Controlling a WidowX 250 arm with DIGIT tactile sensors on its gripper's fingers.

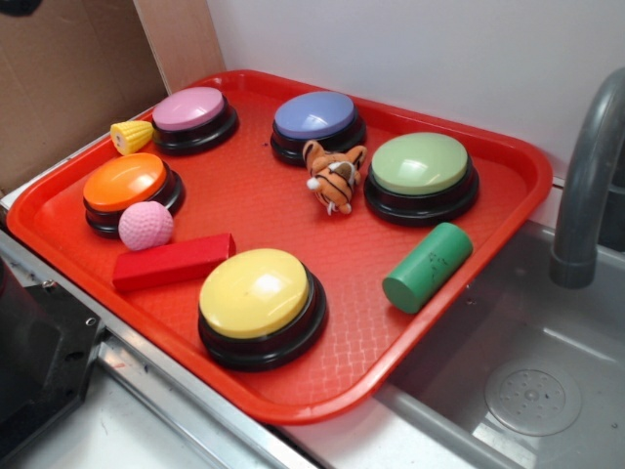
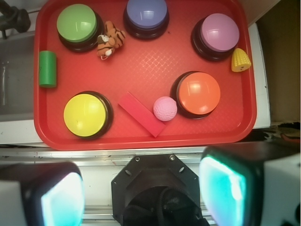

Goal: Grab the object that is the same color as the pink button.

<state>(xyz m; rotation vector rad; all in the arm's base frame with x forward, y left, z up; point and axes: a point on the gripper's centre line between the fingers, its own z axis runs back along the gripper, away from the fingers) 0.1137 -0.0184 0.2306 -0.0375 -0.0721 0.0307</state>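
**Pink ball waits on the tray, hand spread above the near edge**

In the wrist view the hand (image 2: 141, 188) is cut off by the bottom edge: only two blurred, glowing fingers (image 2: 223, 186) show, set wide apart with nothing between them. In the exterior view only a dark corner of the robot shows at lower left, and a dark bit of the hand at the top left corner.

The red tray (image 1: 293, 200) holds five buttons. The pink ball (image 1: 145, 226) lies touching the orange button (image 1: 130, 186) and just beside the red block (image 1: 173, 261). The pink button (image 1: 192, 115) sits at the far corner, a toy corn (image 1: 132, 137) against it. A toy tiger (image 1: 333, 176) lies between the blue button (image 1: 315, 122) and the green button (image 1: 421, 171); a green cylinder (image 1: 427, 267) lies on its side near the yellow button (image 1: 259, 300).
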